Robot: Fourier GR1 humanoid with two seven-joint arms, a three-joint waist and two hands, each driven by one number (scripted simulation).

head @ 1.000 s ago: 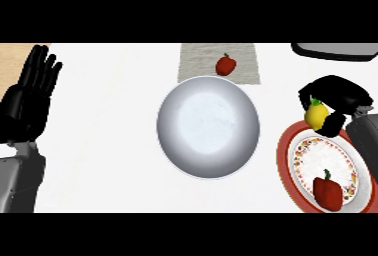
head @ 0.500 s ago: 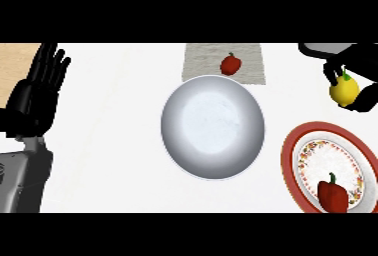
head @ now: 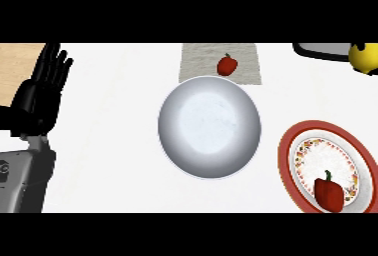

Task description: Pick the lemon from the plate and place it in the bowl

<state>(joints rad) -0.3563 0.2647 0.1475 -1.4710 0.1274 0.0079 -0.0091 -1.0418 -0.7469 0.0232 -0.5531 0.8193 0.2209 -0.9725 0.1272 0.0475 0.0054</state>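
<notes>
Head view: lemon (head: 365, 60) at the worktop's far right corner, clear of the plate (head: 283, 155); right hand (head: 359, 46) barely shows, grip cannot be told; left hand (head: 40, 92) rests open. It should release low over the bowl's (head: 210, 127) centre.

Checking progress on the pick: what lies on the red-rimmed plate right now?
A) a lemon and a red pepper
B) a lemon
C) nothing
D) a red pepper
D: only the red pepper lies on the plate; the lemon shows at the view's upper right edge, off it.
</notes>
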